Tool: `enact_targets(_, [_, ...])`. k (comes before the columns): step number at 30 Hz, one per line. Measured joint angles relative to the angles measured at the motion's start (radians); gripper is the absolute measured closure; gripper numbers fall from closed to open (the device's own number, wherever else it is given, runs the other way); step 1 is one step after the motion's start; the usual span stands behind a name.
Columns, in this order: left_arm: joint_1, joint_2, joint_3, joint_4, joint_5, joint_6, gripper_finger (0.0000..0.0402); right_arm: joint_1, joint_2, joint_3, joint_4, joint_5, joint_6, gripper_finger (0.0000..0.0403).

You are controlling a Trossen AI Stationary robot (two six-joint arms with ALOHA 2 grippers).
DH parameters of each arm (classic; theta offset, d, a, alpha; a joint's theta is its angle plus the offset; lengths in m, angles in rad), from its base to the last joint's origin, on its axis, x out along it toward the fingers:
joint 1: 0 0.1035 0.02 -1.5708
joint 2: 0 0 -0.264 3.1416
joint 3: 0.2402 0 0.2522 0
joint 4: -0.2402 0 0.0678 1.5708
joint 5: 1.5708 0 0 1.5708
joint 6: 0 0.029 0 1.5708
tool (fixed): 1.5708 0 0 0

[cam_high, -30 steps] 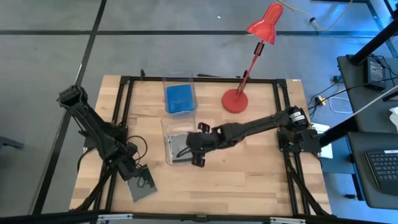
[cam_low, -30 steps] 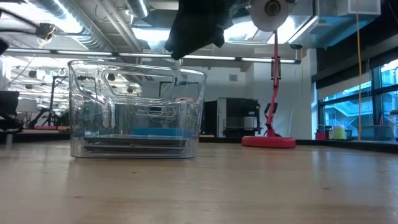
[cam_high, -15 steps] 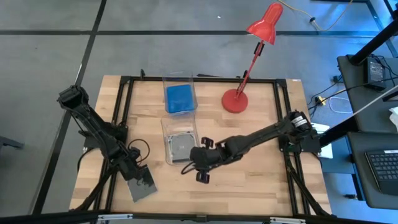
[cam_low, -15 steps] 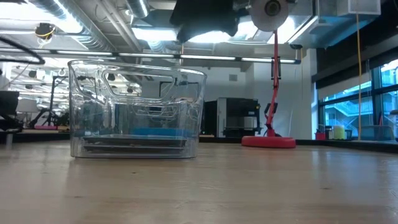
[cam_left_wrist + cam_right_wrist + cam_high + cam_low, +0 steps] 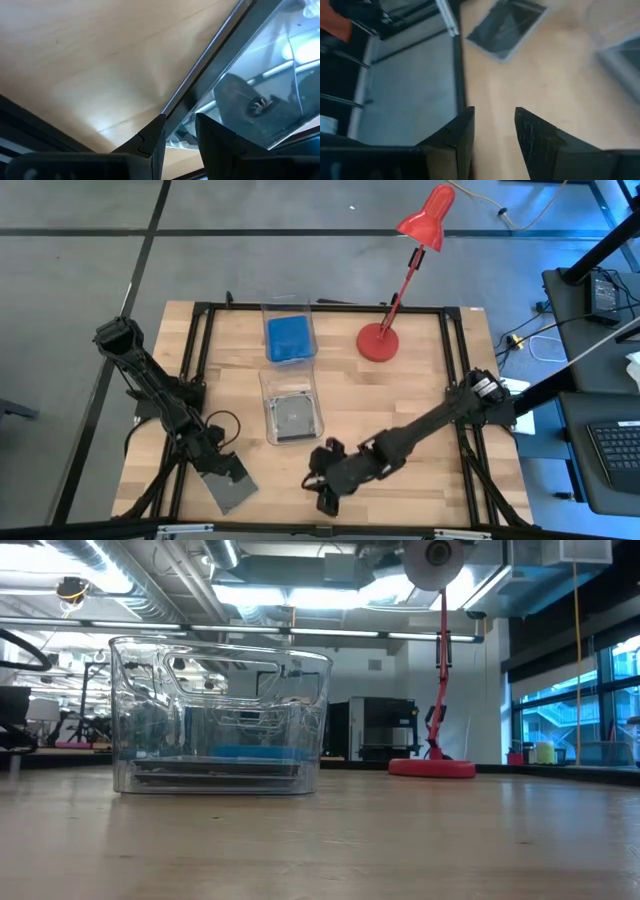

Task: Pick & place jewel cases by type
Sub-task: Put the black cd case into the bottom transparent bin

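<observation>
Finds the left gripper clenched on the rim of a grey jewel case, low at the near left corner of the tabletop. Cannot tell whether that case rests on the wood or hangs just clear of it.

Finds the right gripper released and empty, hovering over the near middle of the tabletop, to the right of the held case and in front of the near bin.

Notes another grey case lying flat inside the near bin, and blue cases in the far bin behind it.

Risks, as judged:
- Slip or swing of the held case: pinch on one thin edge only, with the bulk of the plate hanging out to one side.
- Cracking or popping open of the thin plastic under an off-centre squeeze.
- Collision between the arms: right arm close beside the likely path from corner to near bin.
- Catching on the bin rim: narrow opening, tall clear walls, case carried tilted.
- Sorting error: delivery of a grey case to the far bin, among the blue ones.

Recommends clearing the right arm before any carry.
</observation>
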Motion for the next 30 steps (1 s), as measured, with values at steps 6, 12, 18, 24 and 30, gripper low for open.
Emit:
enact_targets(6, [0.008, -0.001, 0.0, 0.003, -0.013, -0.039, 0.0303, 0.055, 0.062, 0.0, 0.066, 0.029, 0.162, 0.0259])
enact_targets(12, [0.043, -0.001, 0.0, 0.004, -0.061, -0.049, 0.0301, 0.077, 0.156, 0.0, 0.072, 0.067, 0.248, 0.0259])
enact_targets(18, [0.073, 0.004, 0.0, 0.06, -0.128, -0.04, 0.03, 0.082, 0.26, 0.0, 0.265, -0.019, 0.306, 0.0259])
enact_targets(24, [0.082, 0.003, 0.0, 0.056, -0.15, -0.009, 0.0301, 0.031, 0.293, 0.0, 0.398, -0.168, 0.149, 0.0259])
enact_targets(30, [0.082, 0.003, 0.0, 0.048, -0.164, -0.002, 0.0301, -0.006, 0.332, 0.0, 0.536, -0.316, 0.111, 0.0259])
